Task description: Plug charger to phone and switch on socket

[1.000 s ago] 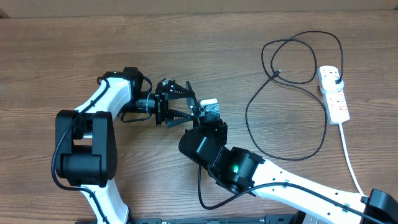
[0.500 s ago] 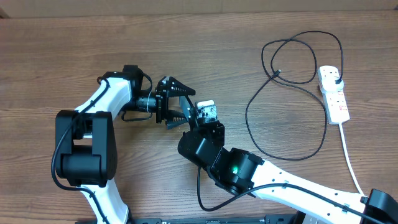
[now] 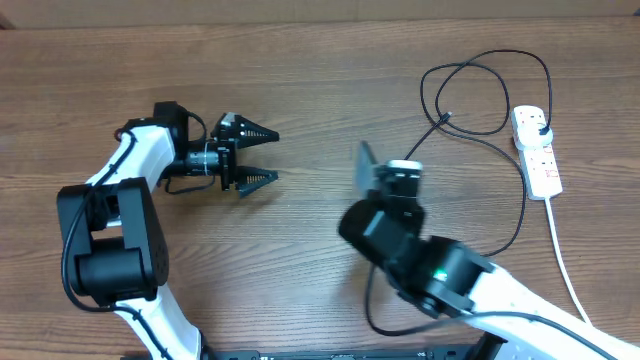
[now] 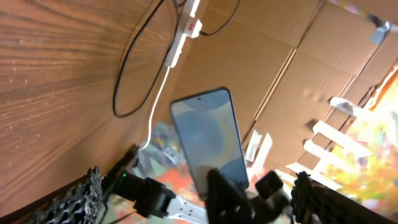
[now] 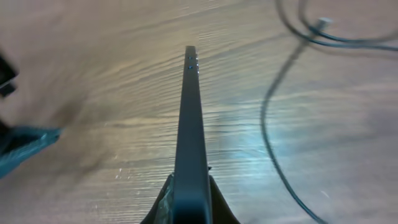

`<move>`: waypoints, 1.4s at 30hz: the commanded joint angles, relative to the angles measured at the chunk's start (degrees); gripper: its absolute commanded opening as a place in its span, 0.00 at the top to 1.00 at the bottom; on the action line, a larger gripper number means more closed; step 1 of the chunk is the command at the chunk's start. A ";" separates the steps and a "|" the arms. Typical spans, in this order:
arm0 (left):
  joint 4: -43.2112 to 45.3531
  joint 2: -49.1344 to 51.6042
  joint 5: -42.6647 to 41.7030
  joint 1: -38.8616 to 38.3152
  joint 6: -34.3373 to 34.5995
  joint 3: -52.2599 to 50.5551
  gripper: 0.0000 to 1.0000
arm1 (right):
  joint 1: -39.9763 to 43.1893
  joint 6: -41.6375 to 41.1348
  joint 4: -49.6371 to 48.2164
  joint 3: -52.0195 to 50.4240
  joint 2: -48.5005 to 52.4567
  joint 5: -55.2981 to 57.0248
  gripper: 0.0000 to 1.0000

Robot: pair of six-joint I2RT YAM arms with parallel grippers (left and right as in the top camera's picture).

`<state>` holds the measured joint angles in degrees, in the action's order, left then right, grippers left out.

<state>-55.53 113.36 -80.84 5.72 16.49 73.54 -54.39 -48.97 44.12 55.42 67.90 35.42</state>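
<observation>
My right gripper (image 5: 190, 198) is shut on the phone (image 5: 189, 118), holding it on edge above the table. In the overhead view the phone (image 3: 365, 168) is a thin dark sliver at mid-table. In the left wrist view its light blue screen (image 4: 208, 140) faces that camera. My left gripper (image 3: 268, 155) is open and empty, well left of the phone. The charger cable (image 3: 440, 215) lies in black loops to the right of the phone, with its connector tip (image 3: 446, 118) free and its plug in the socket (image 3: 538, 152) at the far right.
The socket's thick white cord (image 3: 565, 260) runs toward the front right edge. The cable loops (image 5: 273, 124) lie on the wood right of the held phone. Cardboard walls (image 4: 273, 56) stand behind the table.
My left gripper has pulled back to the left, away from the phone. My right arm has carried the phone to the right, toward the cable loops.
</observation>
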 commanded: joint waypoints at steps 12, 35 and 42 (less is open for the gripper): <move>-1.22 -31.85 8.02 4.50 -6.27 0.50 0.00 | 1.11 -31.36 -1.66 -0.72 -4.39 -2.82 0.96; -16.87 -33.64 17.84 2.21 12.33 0.44 0.00 | 2.45 -33.53 -29.11 -0.72 5.05 -15.54 0.96; -15.67 -29.99 19.54 -3.63 22.14 0.44 0.00 | 2.45 -33.55 -29.97 -0.72 5.05 -15.61 0.96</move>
<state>-71.64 81.78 -62.65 4.23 31.77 73.65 -52.21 -82.50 15.18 54.52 73.67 19.40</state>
